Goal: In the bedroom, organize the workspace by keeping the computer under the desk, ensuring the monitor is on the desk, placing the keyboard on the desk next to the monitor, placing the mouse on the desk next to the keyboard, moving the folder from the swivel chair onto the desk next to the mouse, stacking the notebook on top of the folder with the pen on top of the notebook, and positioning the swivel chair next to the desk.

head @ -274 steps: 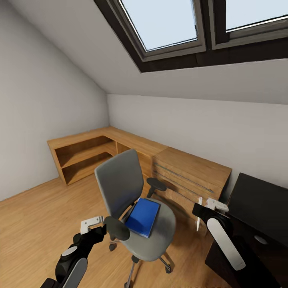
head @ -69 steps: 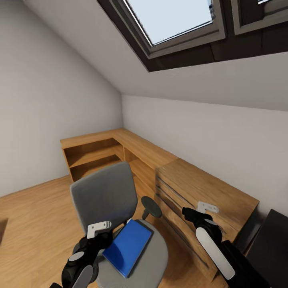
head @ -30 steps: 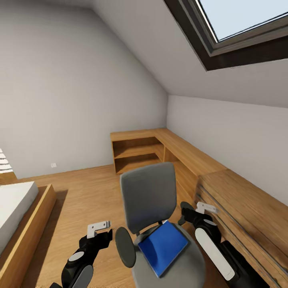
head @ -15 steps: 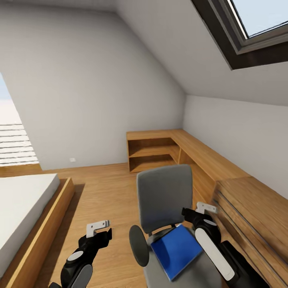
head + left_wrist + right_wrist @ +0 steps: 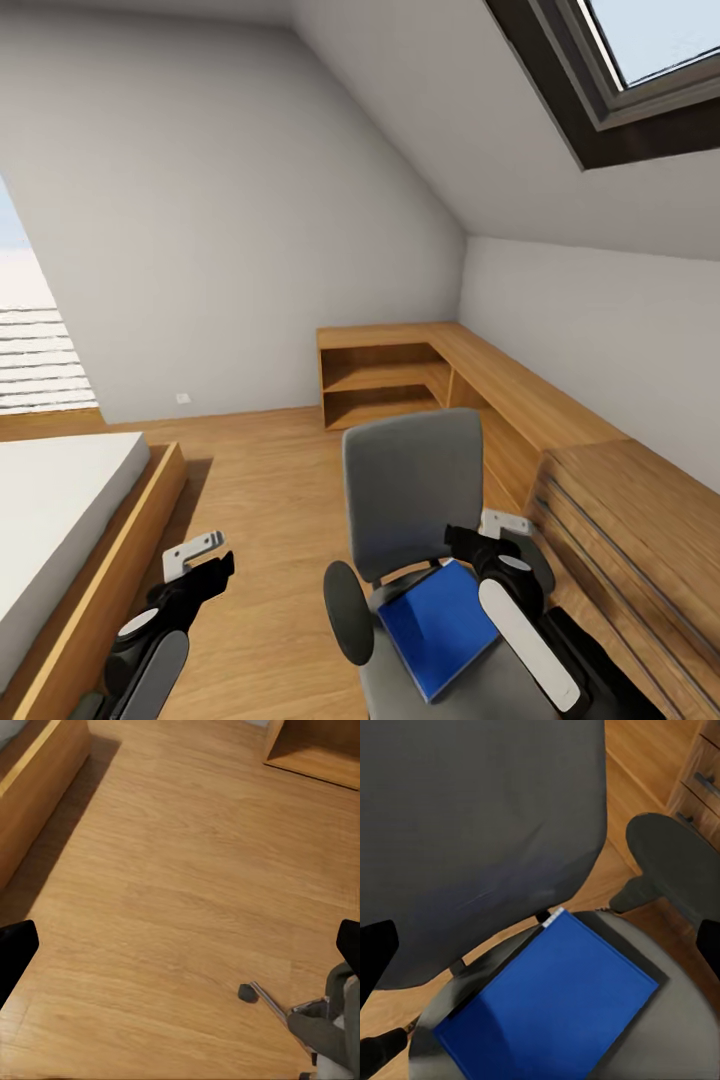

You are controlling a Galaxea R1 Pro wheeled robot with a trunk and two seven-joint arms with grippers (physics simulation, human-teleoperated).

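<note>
Blue against grey, the folder [image 5: 437, 625] lies flat on the seat of the swivel chair [image 5: 410, 500], just in front of the backrest. The right gripper [image 5: 470, 540] hovers over the folder's far edge with its jaws spread wide and empty (presumably lined up to take it). The left gripper [image 5: 200, 560] hangs over the wood floor [image 5: 180, 892] well to the chair's side, between chair and bed frame [image 5: 100, 590], also parted, probably kept clear.
</note>
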